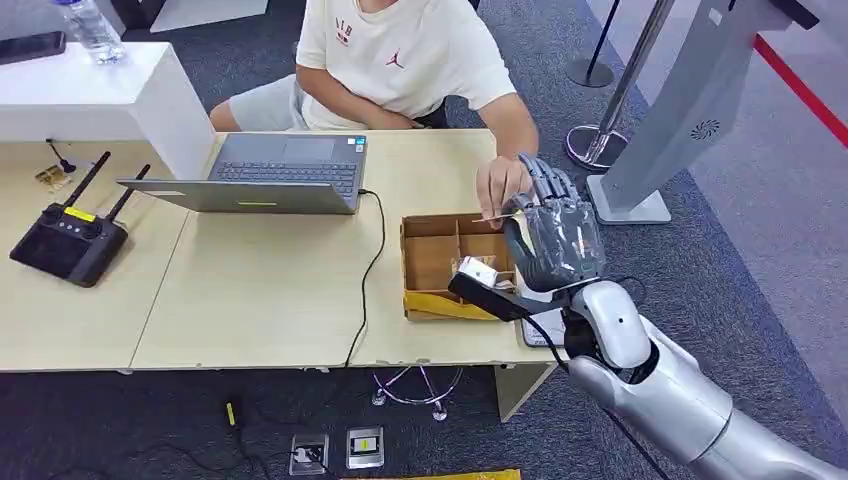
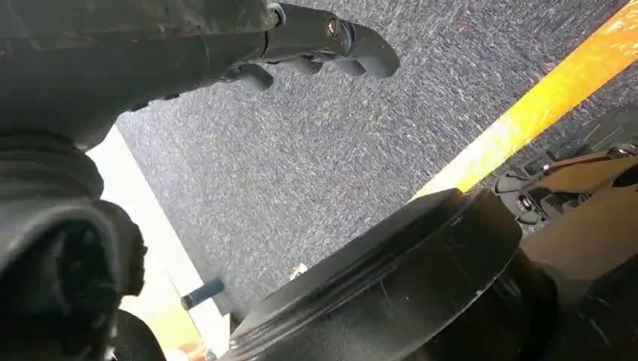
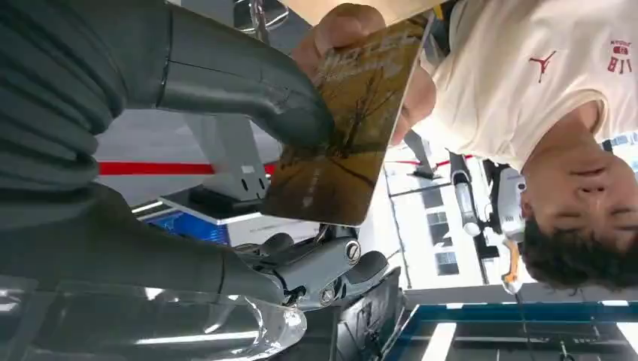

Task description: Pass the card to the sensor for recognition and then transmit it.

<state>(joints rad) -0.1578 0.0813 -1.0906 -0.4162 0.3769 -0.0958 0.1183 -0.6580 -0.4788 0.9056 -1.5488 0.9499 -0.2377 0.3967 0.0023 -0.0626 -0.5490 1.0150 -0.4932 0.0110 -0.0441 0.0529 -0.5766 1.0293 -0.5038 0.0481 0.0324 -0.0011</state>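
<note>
My right hand (image 1: 555, 235) is raised over the cardboard box (image 1: 432, 255) at the right end of the table. It pinches a brown picture card (image 3: 346, 128) between its thumb (image 3: 241, 75) and its darker fingers (image 3: 316, 271). From above the card shows as a thin edge (image 1: 497, 214). The seated person's hand (image 1: 497, 185) grips the card's far end, fingers (image 3: 338, 26) on it. A black flat device (image 1: 487, 294) with a cable is fixed to my right wrist. My left hand (image 2: 323, 45) hangs over the carpet, holding nothing.
An open laptop (image 1: 290, 170) stands mid-table, its cable (image 1: 370, 270) running off the front edge. A black controller with antennas (image 1: 65, 240) lies at the left. A grey kiosk stand (image 1: 680, 110) and a stanchion (image 1: 600, 130) are at the right.
</note>
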